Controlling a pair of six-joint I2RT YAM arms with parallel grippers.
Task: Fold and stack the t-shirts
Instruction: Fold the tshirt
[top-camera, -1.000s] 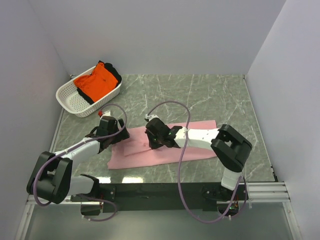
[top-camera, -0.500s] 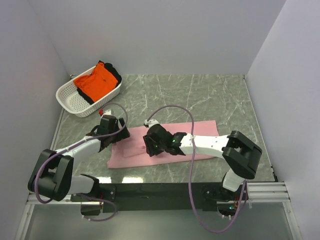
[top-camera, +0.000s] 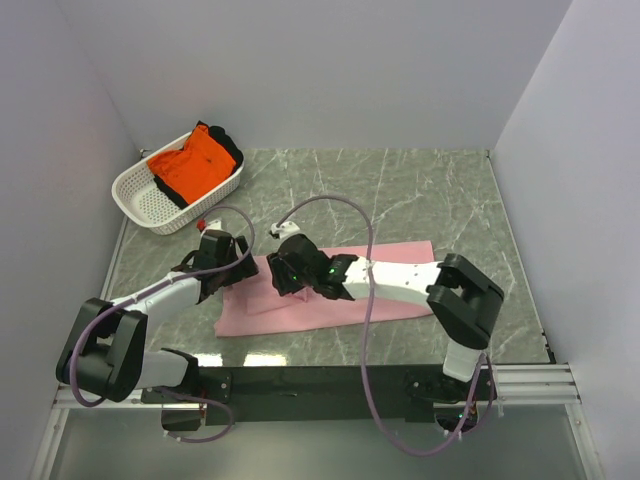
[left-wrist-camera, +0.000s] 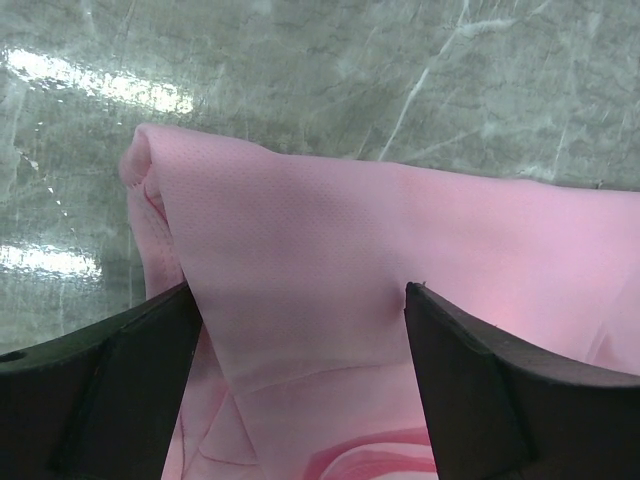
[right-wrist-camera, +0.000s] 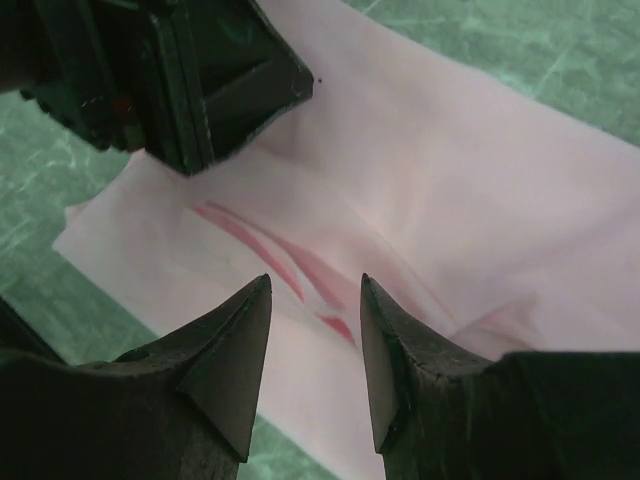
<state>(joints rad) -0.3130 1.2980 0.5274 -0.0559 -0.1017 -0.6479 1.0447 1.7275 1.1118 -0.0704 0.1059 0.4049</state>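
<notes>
Pink t-shirt (top-camera: 300, 310) spread on table (top-camera: 420, 190), near arm bases. Left claw (left-wrist-camera: 300, 385) wide apart, straddling shirt's folded left edge. Right claw (right-wrist-camera: 313, 370) narrowly parted over shirt, gripping nothing, just beside left claw. Orange t-shirt (top-camera: 192, 165) in white basket (top-camera: 140, 205), far-left corner.

Light pink t-shirt (top-camera: 300, 312), bright orange t-shirt (top-camera: 197, 165) (white perforated basket (top-camera: 150, 206)), grey-green veined table (top-camera: 420, 200)
</notes>
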